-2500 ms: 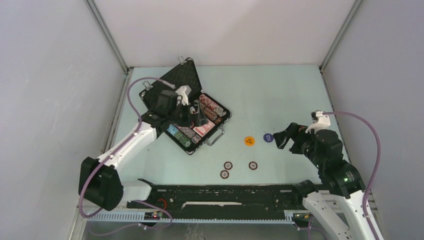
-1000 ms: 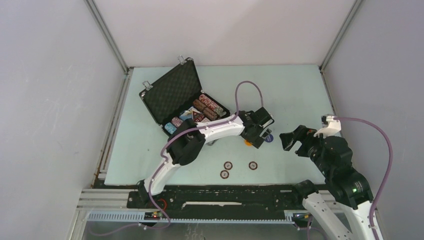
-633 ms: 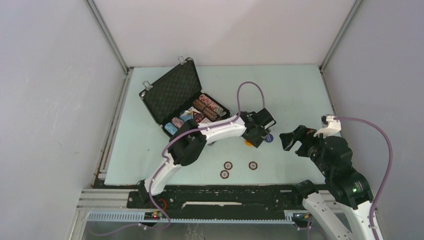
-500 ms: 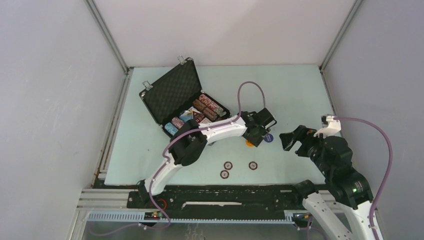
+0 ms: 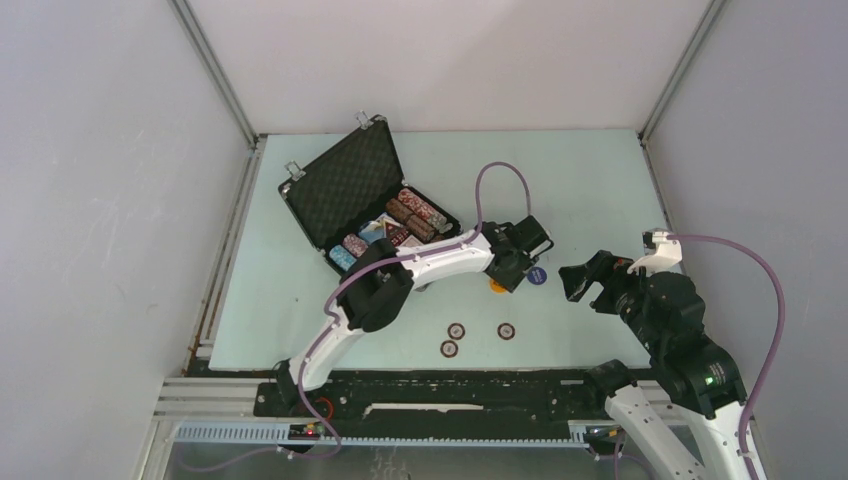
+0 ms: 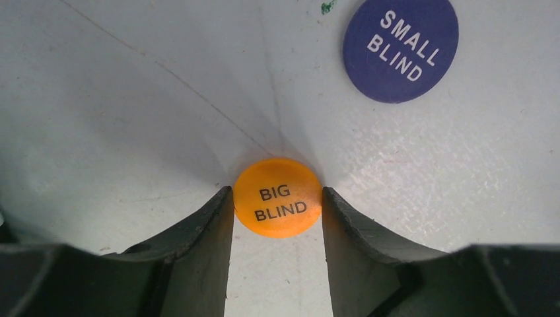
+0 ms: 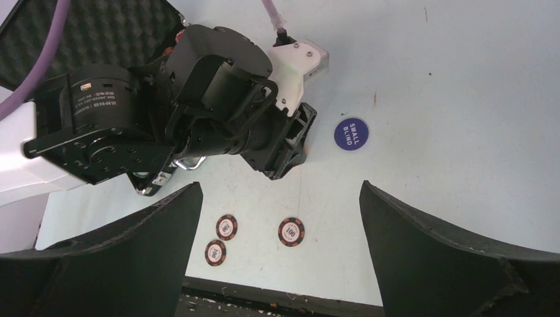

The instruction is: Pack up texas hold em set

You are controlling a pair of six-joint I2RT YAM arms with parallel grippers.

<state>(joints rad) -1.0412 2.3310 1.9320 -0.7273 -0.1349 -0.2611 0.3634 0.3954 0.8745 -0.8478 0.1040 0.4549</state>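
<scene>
Evidently left gripper [image 6: 277,201] pinched flat BIG BLIND button [image 6: 280,181] by rim, lower centre; thin disc could squirt out on lift; right gripper [image 7: 280,191] spread, empty

A: The orange button [image 6: 278,206] between the left fingers [image 6: 198,244] is looking like smooth matt plastic; the fingers themselves are showing dull black.
B: The table [image 6: 132,119] under them is looking matt and scuffed, the blue button [image 6: 400,47] beyond equally flat.
</scene>
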